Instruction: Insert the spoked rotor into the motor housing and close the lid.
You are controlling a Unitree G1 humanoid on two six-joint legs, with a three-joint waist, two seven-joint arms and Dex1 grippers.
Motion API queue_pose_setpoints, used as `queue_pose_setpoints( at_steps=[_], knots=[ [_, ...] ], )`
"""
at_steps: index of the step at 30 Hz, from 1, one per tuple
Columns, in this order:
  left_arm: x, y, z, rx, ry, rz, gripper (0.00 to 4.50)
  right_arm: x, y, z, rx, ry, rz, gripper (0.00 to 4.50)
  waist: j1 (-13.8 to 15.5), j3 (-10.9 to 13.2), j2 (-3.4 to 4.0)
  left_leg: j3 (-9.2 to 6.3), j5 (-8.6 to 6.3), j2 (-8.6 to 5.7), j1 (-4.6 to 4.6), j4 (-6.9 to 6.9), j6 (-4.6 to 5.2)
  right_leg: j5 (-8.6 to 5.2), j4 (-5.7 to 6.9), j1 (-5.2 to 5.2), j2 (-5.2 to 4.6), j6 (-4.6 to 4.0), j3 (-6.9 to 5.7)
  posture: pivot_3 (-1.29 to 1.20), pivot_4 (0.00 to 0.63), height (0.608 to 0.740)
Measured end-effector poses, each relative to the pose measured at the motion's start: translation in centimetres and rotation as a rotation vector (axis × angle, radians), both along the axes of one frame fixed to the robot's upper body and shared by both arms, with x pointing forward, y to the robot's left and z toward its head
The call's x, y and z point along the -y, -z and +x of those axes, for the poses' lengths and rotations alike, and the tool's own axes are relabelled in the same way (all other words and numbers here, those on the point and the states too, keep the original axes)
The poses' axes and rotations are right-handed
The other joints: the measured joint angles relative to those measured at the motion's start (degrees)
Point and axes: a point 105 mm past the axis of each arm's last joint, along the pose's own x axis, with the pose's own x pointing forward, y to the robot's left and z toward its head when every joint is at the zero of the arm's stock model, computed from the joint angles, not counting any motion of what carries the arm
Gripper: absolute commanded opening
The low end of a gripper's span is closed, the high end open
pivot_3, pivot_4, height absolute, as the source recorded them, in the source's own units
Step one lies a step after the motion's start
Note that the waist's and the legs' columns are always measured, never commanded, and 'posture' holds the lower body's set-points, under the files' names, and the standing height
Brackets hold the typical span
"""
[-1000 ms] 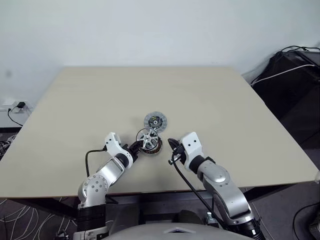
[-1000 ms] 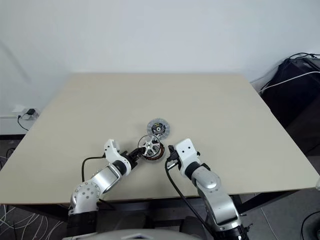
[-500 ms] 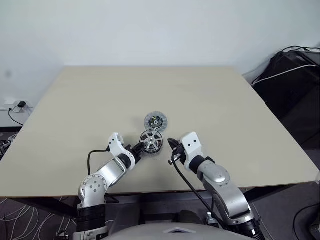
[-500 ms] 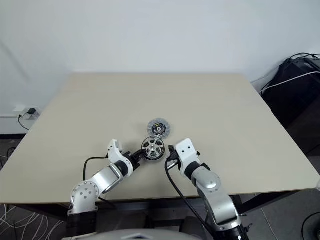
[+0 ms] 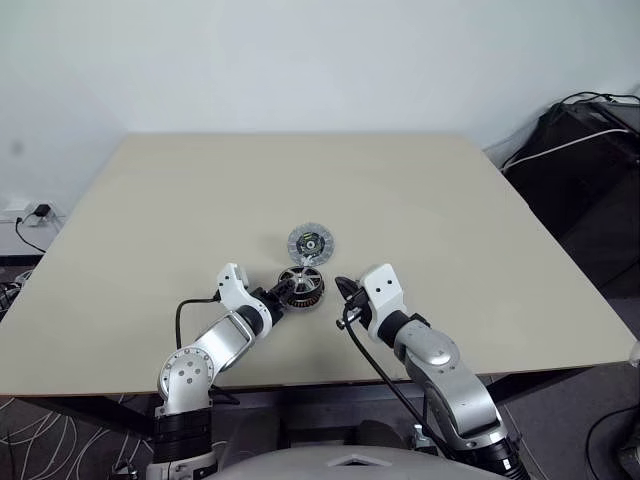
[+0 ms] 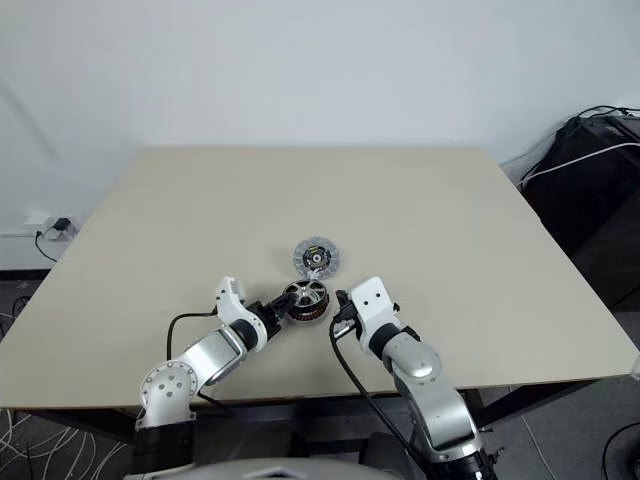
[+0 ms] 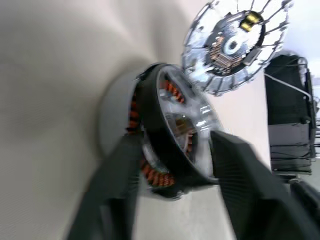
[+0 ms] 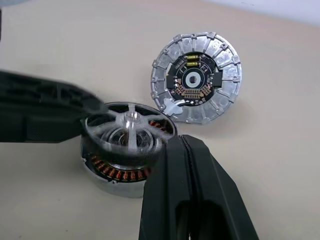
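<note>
two round parts are stacked between the pincers: the spoked rotor sits tilted on top of the motor housing, not yet seated flat, with copper windings showing below its dark rim. the left gripper has its fingers spread on either side of the rotor's rim; one finger looks to be against the rim, but whether the grip is firm cannot be told, so it reads as either letting go or steadying the wheel over the bore. the right gripper has its fingers pressed together, empty, tip held still in the air off the housing's right side, not touching or bracing the housing while the rotor goes in. beyond both pincers, just past the housing and close to it, lies the lid, dark central face up with a small circuit and yellow components showing, waiting on the table for the closing step. no brand, label or readable writing can be made out on any part.
</note>
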Motion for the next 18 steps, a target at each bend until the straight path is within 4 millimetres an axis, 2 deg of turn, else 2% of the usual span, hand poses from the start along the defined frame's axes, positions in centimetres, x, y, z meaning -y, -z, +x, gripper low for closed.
queue_pose_setpoints(
  at_steps=[2, 4, 9, 12, 16, 18],
  knots=[
    [0.1, -0.4, 0.1, 0.023, 0.001, -0.013, 3.75, 0.0, 0.0, 0.0, 0.000, 0.000, 0.000, 0.00, -0.04, 0.00, 0.00, 0.00, 0.00, 0.00, 0.00, 0.00, 0.00, 0.00, 0.00, 0.00, 0.00, 0.00, 0.00, 0.00, 0.000, 0.740],
    [0.0, -0.9, 0.4, 0.066, -0.005, -0.032, 3.75, 0.0, 0.0, 0.0, -0.001, 0.000, -0.002, 0.00, -0.07, 0.02, 0.00, 0.00, 0.00, 0.00, -0.03, 0.00, 0.00, 0.00, -0.01, -0.03, 0.00, 0.00, 0.00, 0.00, 0.000, 0.740],
    [-0.2, -4.2, 1.0, 0.275, 0.000, -0.058, 3.75, 0.1, 0.2, -0.1, -0.011, 0.000, -0.005, 0.00, -0.13, 0.03, -0.01, 0.01, 0.01, -0.01, -0.04, -0.04, -0.02, -0.01, -0.07, -0.03, 0.00, -0.02, 0.00, 0.00, 0.000, 0.740],
    [-1.2, -4.6, 0.8, 0.344, -0.006, -0.017, 3.75, 0.1, 0.2, -0.1, -0.015, -0.001, -0.006, 0.00, -0.31, 0.04, 0.01, 0.01, 0.01, 0.00, -0.04, -0.06, -0.02, -0.02, -0.06, -0.04, 0.01, -0.04, 0.00, 0.00, 0.000, 0.740],
    [-2.8, -4.9, 0.6, 0.455, 0.002, 0.106, 3.75, 0.0, 0.1, 0.0, -0.013, -0.006, -0.005, 0.00, -0.39, 0.07, 0.06, 0.01, 0.01, 0.00, -0.03, -0.08, -0.03, -0.03, -0.06, -0.05, 0.01, -0.06, 0.00, 0.00, 0.000, 0.740],
    [-3.7, -4.7, 0.2, 0.548, 0.025, 0.269, 3.75, -0.3, -0.1, 0.2, -0.008, -0.009, 0.006, 0.00, -0.42, 0.07, 0.09, 0.11, 0.01, -0.01, -0.01, -0.15, -0.04, -0.04, -0.07, -0.08, 0.00, -0.07, 0.06, 0.00, 0.000, 0.740]
  ],
)
